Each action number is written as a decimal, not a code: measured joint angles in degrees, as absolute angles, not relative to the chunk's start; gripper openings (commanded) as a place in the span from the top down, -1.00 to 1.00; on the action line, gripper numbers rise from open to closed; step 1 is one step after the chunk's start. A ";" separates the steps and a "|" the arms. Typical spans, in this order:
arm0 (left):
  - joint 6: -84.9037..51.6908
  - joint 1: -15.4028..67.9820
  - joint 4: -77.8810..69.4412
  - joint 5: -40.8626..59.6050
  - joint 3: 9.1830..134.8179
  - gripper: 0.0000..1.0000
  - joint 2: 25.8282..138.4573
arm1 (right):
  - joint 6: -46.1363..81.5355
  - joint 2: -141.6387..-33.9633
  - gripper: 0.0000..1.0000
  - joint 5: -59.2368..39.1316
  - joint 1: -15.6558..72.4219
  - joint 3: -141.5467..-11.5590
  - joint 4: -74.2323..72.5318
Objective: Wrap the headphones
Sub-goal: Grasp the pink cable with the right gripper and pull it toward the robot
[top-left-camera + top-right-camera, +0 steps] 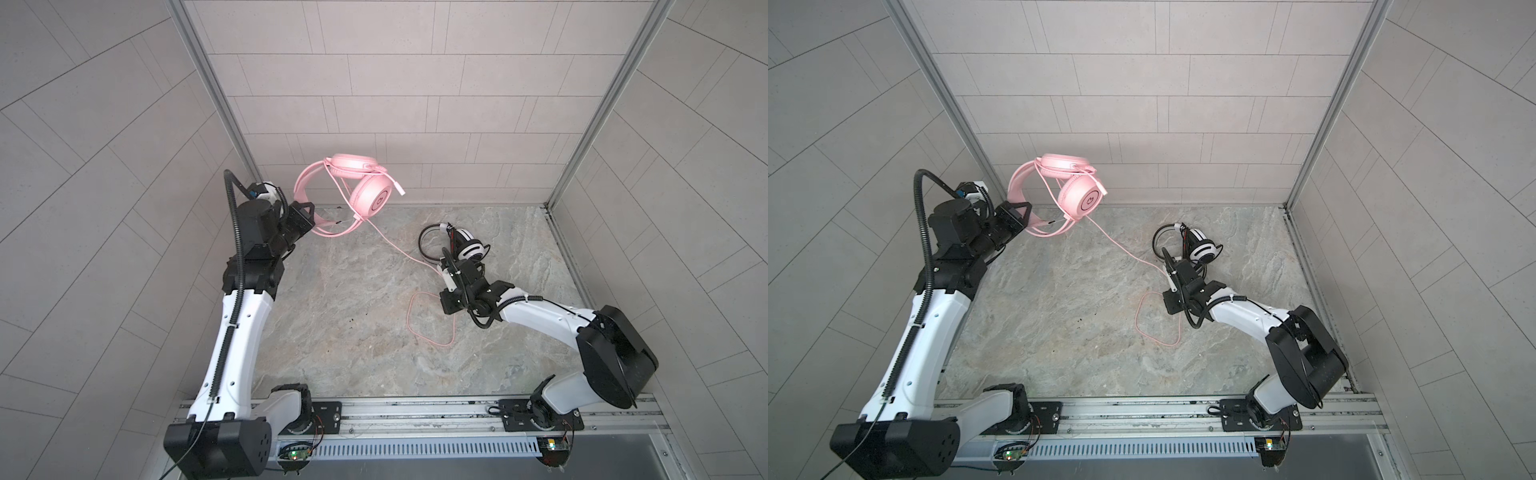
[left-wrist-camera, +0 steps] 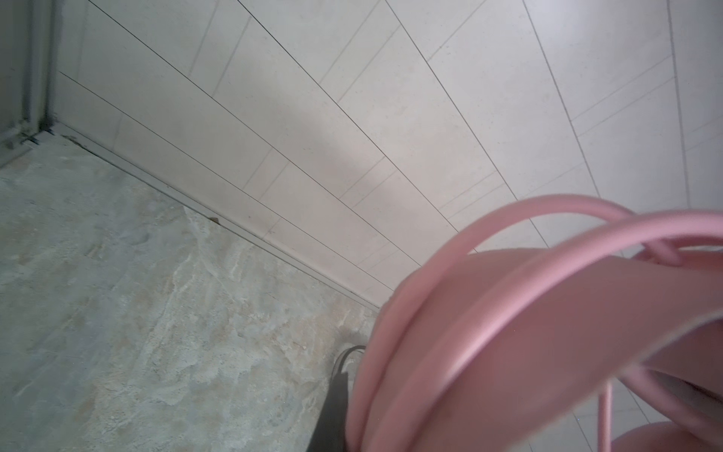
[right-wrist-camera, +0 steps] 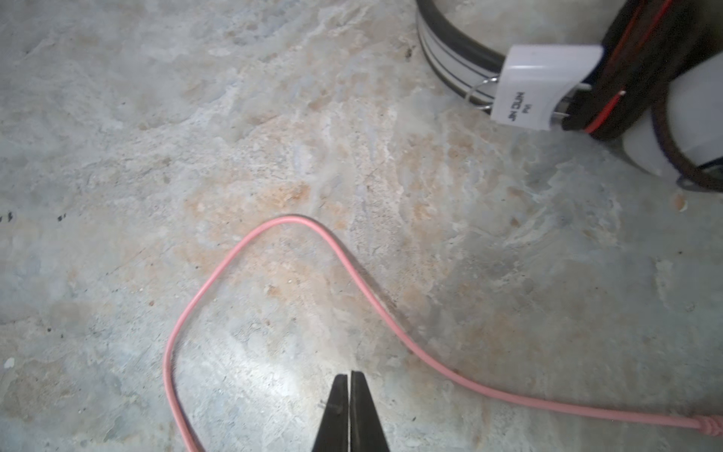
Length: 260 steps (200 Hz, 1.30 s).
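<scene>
The pink headphones hang in the air at the back left. My left gripper is shut on their headband, which fills the lower right of the left wrist view. Their pink cable runs down to the table and ends in a loose loop. The white-and-black headphones lie on the table at the back right. My right gripper is low beside them, shut on nothing, with the cable curving around its tips.
The marbled tabletop is boxed in by tiled walls at the back and both sides. A metal rail with both arm bases runs along the front edge. The pink headset hangs close to the back wall.
</scene>
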State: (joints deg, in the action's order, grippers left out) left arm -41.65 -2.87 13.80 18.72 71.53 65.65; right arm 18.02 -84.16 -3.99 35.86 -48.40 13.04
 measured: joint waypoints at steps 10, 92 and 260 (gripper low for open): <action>-40.88 -2.87 13.74 16.19 71.53 1.00 66.32 | 18.02 -82.52 0.95 -2.48 38.04 -47.51 13.63; -37.39 -3.07 9.43 2.59 70.67 1.00 72.31 | 21.47 -65.63 1.00 8.05 52.86 -38.06 18.61; -38.54 -1.89 3.20 -3.73 67.46 1.00 79.75 | 24.49 -65.36 1.00 15.33 74.19 -46.59 20.99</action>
State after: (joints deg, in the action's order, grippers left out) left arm -38.54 -1.89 3.20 -3.73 67.46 79.75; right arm 24.49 -65.36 15.33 74.19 -46.59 20.99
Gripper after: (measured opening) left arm 0.088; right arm 0.048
